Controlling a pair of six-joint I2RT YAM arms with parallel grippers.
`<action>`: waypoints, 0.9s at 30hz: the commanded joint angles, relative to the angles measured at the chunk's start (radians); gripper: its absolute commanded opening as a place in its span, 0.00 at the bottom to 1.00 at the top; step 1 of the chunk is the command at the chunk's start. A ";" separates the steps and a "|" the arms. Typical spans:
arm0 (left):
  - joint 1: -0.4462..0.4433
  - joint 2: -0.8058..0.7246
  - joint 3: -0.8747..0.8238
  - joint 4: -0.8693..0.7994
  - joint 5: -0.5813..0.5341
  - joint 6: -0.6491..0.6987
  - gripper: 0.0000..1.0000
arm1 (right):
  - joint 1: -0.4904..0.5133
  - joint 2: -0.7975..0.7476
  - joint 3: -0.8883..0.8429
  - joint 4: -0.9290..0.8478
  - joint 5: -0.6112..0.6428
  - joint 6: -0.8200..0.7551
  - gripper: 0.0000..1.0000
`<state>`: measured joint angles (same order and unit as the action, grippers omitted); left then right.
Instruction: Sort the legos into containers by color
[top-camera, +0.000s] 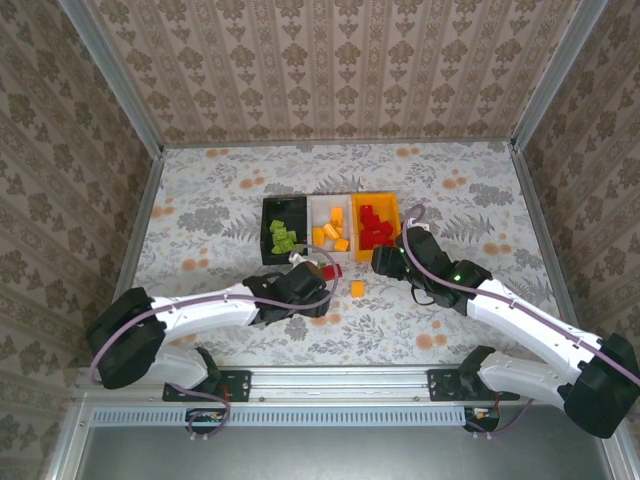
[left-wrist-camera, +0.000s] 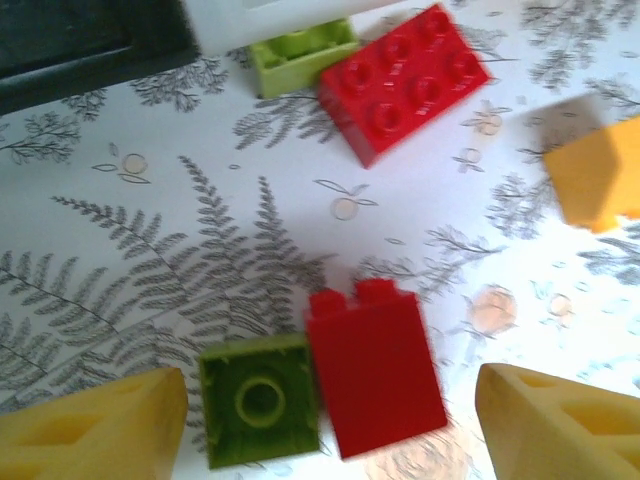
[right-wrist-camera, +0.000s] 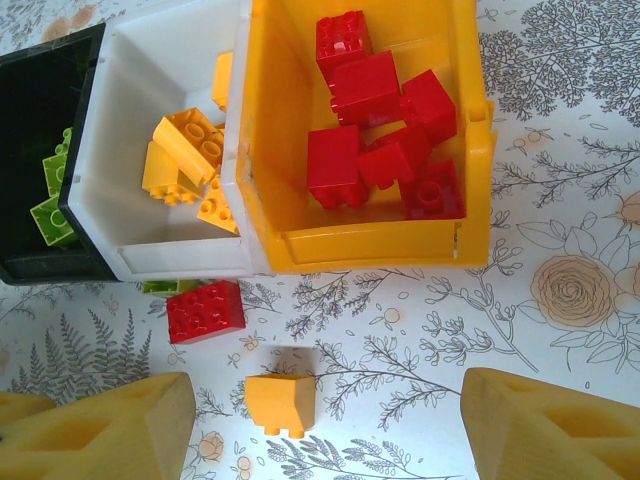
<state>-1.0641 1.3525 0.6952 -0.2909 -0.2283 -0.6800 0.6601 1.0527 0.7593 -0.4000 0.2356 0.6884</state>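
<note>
Left fingers (left-wrist-camera: 90, 425) wide, red plastic brick (left-wrist-camera: 372, 372) and green plastic brick (left-wrist-camera: 260, 415) between, seemingly untouched, right fingers (right-wrist-camera: 100, 430) wide, nothing between.

Floral-print table cover (top-camera: 220, 190); damask-patterned walls (top-camera: 330, 60) on three sides; metal rail (top-camera: 340, 380) along near edge.

The legos (right-wrist-camera: 337, 166) look like smooth, glossy plastic; the containers (right-wrist-camera: 370, 245) shiny plastic too; the surface (right-wrist-camera: 560, 150) matt, printed.
</note>
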 joint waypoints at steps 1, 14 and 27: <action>-0.017 0.007 0.064 -0.031 0.013 0.015 0.81 | -0.010 -0.017 -0.009 0.006 -0.002 0.011 0.73; -0.050 0.195 0.138 -0.028 0.017 0.003 0.75 | -0.032 -0.077 -0.035 -0.021 0.008 0.010 0.73; -0.120 0.238 0.223 -0.080 -0.018 0.010 0.73 | -0.047 -0.085 -0.051 -0.014 -0.001 0.011 0.73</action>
<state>-1.1854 1.5646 0.8928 -0.3050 -0.1959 -0.6659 0.6186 0.9836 0.7261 -0.4007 0.2325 0.6884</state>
